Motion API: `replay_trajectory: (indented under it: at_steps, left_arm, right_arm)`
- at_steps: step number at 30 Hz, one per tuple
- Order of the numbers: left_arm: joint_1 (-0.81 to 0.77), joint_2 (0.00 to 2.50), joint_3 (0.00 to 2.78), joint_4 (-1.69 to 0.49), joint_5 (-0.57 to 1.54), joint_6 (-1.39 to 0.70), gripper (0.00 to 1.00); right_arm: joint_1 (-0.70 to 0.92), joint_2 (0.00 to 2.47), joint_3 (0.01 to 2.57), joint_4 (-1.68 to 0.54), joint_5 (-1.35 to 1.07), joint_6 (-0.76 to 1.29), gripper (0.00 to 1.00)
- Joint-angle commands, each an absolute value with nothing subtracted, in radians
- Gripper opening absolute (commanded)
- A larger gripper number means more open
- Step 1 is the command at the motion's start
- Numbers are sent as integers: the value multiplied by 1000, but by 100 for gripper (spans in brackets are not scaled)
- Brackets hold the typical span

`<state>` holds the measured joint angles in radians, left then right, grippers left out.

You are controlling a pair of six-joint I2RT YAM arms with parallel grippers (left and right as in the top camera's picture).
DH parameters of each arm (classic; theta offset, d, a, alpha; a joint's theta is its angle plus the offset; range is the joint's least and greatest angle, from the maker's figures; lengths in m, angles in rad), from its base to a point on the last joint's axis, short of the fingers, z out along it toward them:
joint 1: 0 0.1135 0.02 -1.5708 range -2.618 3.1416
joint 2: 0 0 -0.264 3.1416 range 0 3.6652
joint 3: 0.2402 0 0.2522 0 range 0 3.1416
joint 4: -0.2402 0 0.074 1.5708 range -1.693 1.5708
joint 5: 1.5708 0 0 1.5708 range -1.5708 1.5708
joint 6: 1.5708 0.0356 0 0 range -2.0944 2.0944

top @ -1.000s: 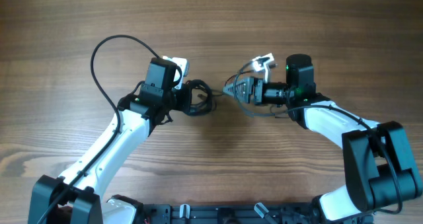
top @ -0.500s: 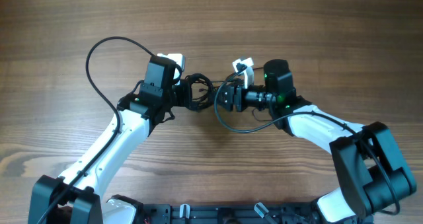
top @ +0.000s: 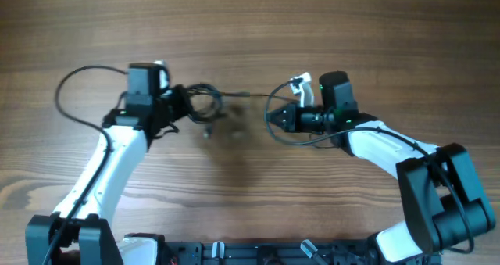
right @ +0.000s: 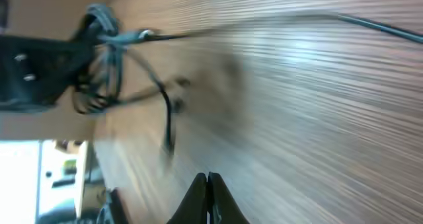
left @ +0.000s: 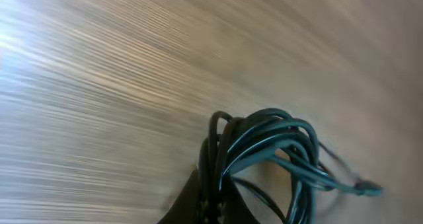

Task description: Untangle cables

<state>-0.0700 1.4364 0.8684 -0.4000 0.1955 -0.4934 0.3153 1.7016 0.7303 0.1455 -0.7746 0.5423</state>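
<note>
Treat the task as at an early stage. Take the left gripper (top: pixel 178 105) as your reference: it is clamped on the cables (top: pixel 203 102), which sit as a compact coil of several loops directly at its fingertips, lifted above the table (top: pixel 250 30). In the left wrist view the coil (left: pixel 264 151) shows many overlapping turns with no loop freed, so judge the knot itself as not yet opened. Note what has come free: one thin strand (top: pixel 234 95) runs out of the coil away from the left gripper, toward the opposite arm, and one short end with a plug tip (top: pixel 207 132) hangs below the coil, just beside the left gripper. The right gripper (top: pixel 273 116) stands well apart from the left gripper, on the far side of the coil, with its fingers pressed fully together (right: pixel 208 184). No wire is visible between them, so assume it holds nothing. Both wrist views are motion-blurred, so fine detail of the crossings cannot be read. Remaining work, as judged: catch the free strand, draw it clear of the coil, then separate every loop and lay the wires out singly.
</note>
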Motion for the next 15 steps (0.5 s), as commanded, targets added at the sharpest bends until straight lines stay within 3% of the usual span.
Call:
replay_trajectory:
  at_steps: [1, 3, 5, 6, 8, 10, 13, 15]
  left_arm:
    - [-48, 1440, 866, -397, 174, -488, 4]
    - [-48, 1440, 866, -397, 229, -352, 4]
    - [-48, 1440, 866, -397, 297, -217, 4]
    - [-48, 1440, 866, -398, 333, -136, 4]
    - [-48, 1440, 866, -403, 377, -53, 4]
    - [-49, 1440, 866, -401, 553, 43, 4]
    - [-58, 1440, 866, -393, 699, 128, 4]
    - [-72, 1440, 866, -388, 699, 126, 4]
  right_arm:
    - [313, 1698, 725, 147, -713, 550, 15]
    - [313, 1698, 725, 150, -714, 543, 51]
    - [313, 1698, 725, 184, -815, 443, 73]
    - [313, 1698, 725, 231, -933, 300, 100]
    - [313, 1698, 725, 262, -932, 126, 100]
    - [316, 1698, 725, 294, -931, -6, 99]
    - [340, 1698, 725, 303, -898, -79, 86]
    - [361, 1698, 725, 306, -898, -104, 84]
